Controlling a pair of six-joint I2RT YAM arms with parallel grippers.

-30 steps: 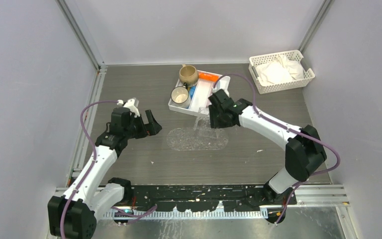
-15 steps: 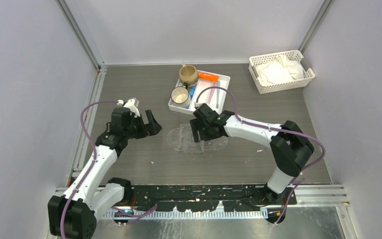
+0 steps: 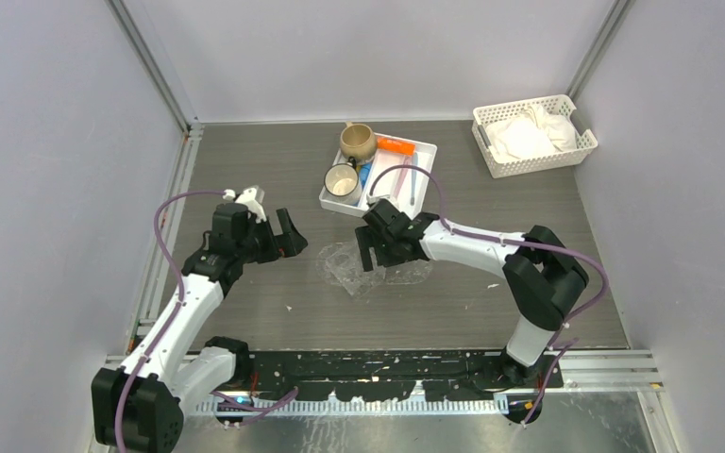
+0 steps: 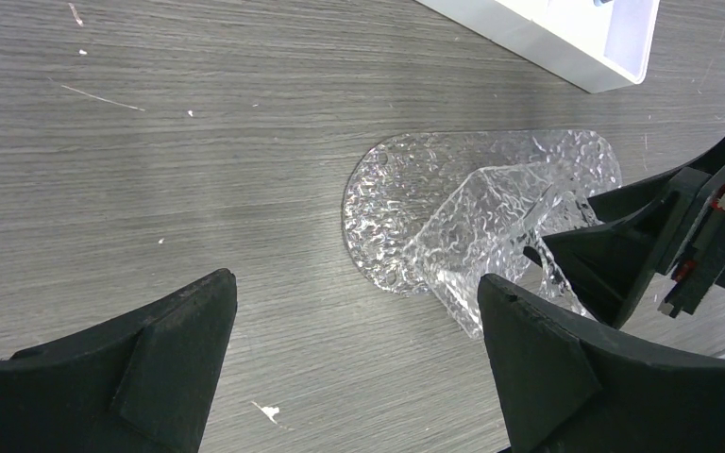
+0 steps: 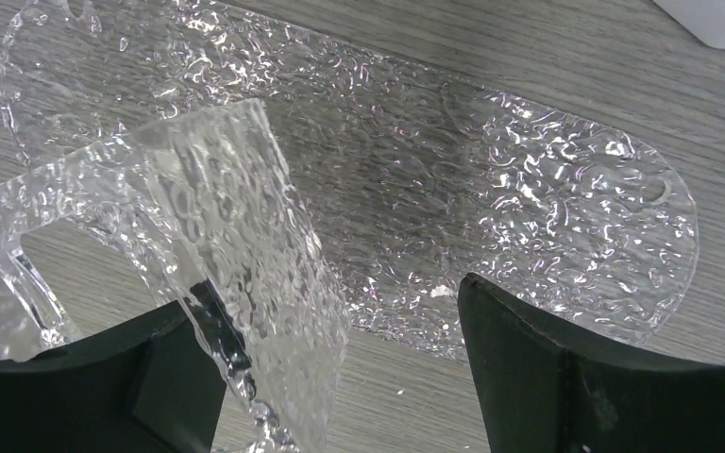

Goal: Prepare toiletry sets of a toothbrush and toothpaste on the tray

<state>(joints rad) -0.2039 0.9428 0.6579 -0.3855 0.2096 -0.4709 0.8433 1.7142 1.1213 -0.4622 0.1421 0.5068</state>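
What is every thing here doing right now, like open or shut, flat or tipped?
left gripper: open, empty.
right gripper: open, around the tray.
tray: tilted, one edge raised over the oval clear sheet.
oval clear sheet: flat on the table.
tan mug: upright.
white mug: upright.
orange toothpaste: lying in the white compartmented tray.
basket: holding white cloth.

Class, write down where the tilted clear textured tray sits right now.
In the left wrist view, the clear tray leans tilted at centre right. It lies partly over the flat clear oblong sheet, at the right tool, with the white compartmented tray nearby.
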